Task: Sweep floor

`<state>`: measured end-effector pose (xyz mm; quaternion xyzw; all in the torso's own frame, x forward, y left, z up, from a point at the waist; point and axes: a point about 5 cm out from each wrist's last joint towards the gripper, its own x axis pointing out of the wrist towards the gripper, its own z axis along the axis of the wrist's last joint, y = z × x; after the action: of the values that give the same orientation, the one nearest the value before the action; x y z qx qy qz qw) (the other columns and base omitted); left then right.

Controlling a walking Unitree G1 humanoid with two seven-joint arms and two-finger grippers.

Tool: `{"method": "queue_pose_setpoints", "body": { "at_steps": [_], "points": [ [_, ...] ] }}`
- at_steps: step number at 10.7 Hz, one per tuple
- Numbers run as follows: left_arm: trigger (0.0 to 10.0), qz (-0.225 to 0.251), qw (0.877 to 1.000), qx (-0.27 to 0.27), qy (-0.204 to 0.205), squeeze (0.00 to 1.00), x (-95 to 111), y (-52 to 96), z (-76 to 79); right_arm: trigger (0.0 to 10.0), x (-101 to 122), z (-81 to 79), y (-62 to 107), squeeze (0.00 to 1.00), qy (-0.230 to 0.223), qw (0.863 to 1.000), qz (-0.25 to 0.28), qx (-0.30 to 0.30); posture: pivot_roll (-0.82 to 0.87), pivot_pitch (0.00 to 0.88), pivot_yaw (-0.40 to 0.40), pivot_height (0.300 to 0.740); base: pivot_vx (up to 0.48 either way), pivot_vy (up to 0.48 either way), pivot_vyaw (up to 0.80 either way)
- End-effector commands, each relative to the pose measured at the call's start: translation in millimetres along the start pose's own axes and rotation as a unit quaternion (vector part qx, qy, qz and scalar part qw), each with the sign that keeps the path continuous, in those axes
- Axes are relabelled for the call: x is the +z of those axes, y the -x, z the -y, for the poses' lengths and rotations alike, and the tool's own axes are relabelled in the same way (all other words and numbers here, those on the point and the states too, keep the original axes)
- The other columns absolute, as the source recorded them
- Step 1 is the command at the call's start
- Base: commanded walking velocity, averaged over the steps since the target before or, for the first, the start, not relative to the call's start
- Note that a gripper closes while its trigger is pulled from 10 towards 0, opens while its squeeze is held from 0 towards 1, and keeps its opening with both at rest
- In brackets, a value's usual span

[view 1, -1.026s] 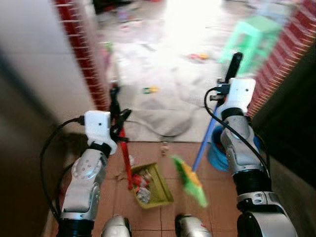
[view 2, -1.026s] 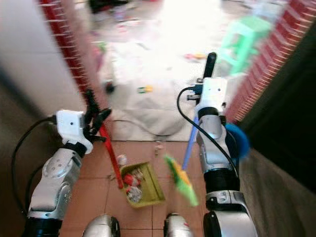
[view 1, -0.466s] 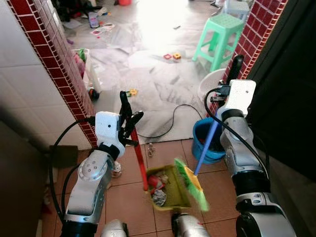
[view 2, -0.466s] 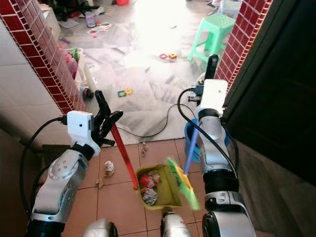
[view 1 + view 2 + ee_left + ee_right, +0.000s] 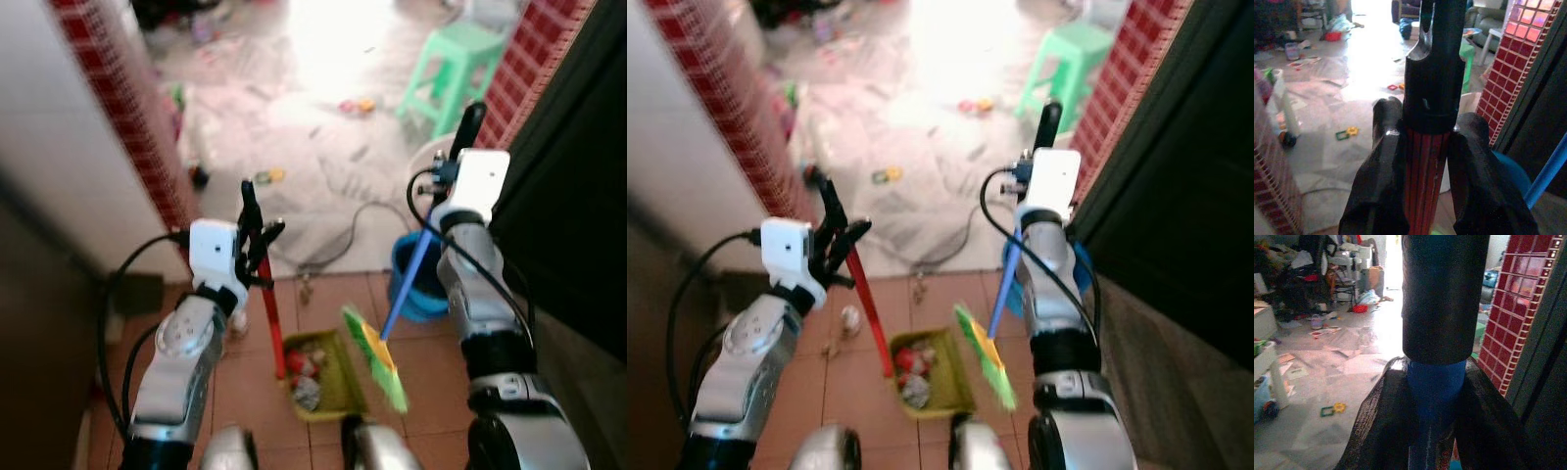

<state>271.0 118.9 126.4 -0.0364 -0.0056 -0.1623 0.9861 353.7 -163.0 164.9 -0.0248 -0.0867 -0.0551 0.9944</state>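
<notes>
My left gripper [image 5: 252,243] is shut on the red handle [image 5: 1422,171] of a green dustpan [image 5: 318,373], which rests on the terracotta tiles with several bits of rubbish in it. The left wrist view shows both fingers [image 5: 1382,176] pressed against that handle. My right gripper [image 5: 458,157] is shut on the blue handle [image 5: 1434,401] of a broom. Its green and yellow bristle head [image 5: 376,357] hangs tilted just right of the dustpan, above the tiles.
A blue bucket [image 5: 411,284] stands by my right arm beside a red-tiled pillar [image 5: 524,59]. Another red-tiled wall edge [image 5: 127,127] is on the left. Ahead lies a grey floor with a black cable [image 5: 338,245], scattered toys and a green stool [image 5: 456,59].
The camera has shifted and blurred a little. Both grippers keep their hold, and dustpan and broom stay in about the same places relative to my arms.
</notes>
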Motion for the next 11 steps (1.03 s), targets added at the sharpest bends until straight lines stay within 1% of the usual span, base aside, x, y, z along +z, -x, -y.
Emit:
{"method": "queue_pose_setpoints", "body": {
  "at_steps": [1,3,6,7,8,10,11],
  "points": [
    [10.0,0.037,0.999,-0.005,-0.004,0.0,16.4,-0.3,3.4,10.0,6.1,-3.2,-2.9,0.0,-0.005,1.0,0.008,0.004,0.02,0.024,0.002,0.74,-0.304,0.0,0.0],
    [10.0,0.036,0.999,-0.004,-0.004,0.0,16.1,-0.3,3.4,10.0,5.4,-3.8,-3.3,0.0,-0.005,1.0,0.006,0.005,0.02,0.026,0.0,0.74,-0.302,0.0,-0.47],
    [10.0,0.035,0.999,-0.006,-0.003,0.0,16.2,-0.9,3.6,10.0,6.3,-3.7,-3.7,0.0,-0.004,1.0,0.008,0.005,0.02,0.024,0.002,0.74,-0.296,0.0,0.0],
    [10.0,0.039,0.999,-0.005,-0.004,0.0,18.1,-0.2,2.8,10.0,10.2,-2.7,-3.4,0.0,-0.002,1.0,0.015,0.003,0.0,0.021,0.021,0.74,0.0,0.0,0.0],
    [10.0,0.044,0.999,0.003,-0.006,0.0,21.1,0.0,-1.3,10.0,15.1,0.2,-1.2,0.0,0.005,1.0,0.027,0.002,0.0,0.022,0.026,0.74,0.0,0.0,0.0],
    [10.0,0.06,0.998,0.017,0.001,0.0,29.1,-0.7,-14.1,10.0,7.9,19.6,8.2,0.0,0.029,0.999,0.017,-0.013,-0.02,0.021,0.033,0.74,0.0,0.0,0.0],
    [10.0,0.054,0.998,0.025,0.003,0.0,25.4,-1.6,-19.5,10.0,5.6,27.3,9.0,0.0,0.056,0.998,0.012,-0.023,-0.03,0.02,0.035,0.74,0.0,0.0,0.0]
  ]
}}
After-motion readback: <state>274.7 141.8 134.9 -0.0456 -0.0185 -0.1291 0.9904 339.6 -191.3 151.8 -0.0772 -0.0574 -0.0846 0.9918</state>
